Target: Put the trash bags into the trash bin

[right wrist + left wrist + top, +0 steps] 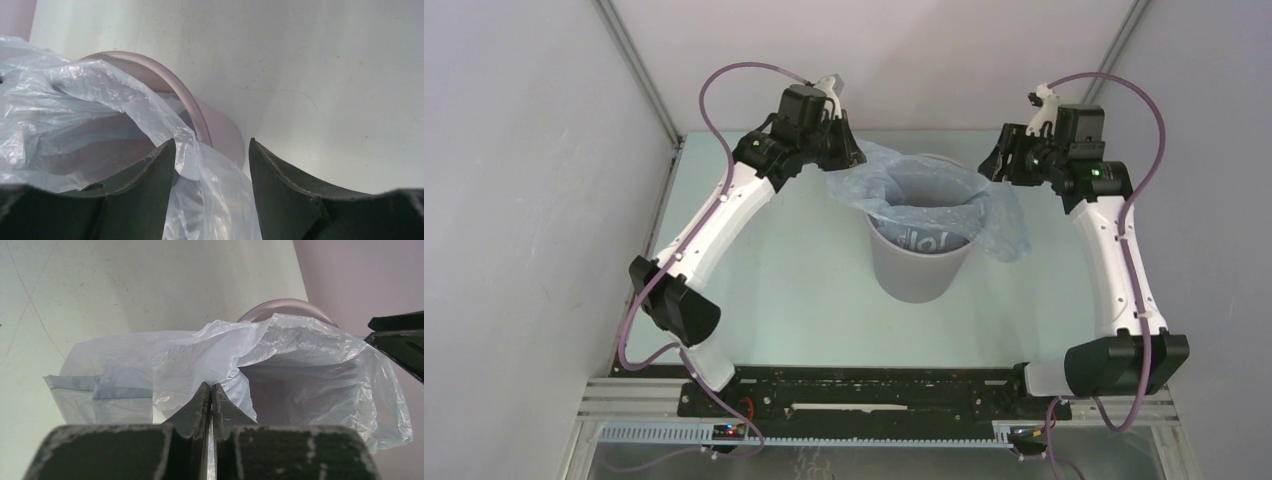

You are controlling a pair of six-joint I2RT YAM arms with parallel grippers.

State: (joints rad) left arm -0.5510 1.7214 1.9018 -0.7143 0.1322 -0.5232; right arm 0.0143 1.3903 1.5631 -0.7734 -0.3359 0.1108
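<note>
The grey trash bin (916,272) stands upright mid-table. The pale-blue trash bag (944,205) sits in its mouth, hanging open, with edges draped over the rim at left and right and white lettering showing inside. My left gripper (852,152) is shut on the bag's left edge, pinched between the jaws in the left wrist view (211,386). My right gripper (994,165) is open at the bin's right side; in the right wrist view (212,145) a fold of bag (210,195) lies loose between the jaws, beside the bin rim (187,102).
The pale green table (794,300) is walled by grey panels left, right and behind. A black rail (864,385) with the arm bases runs along the near edge.
</note>
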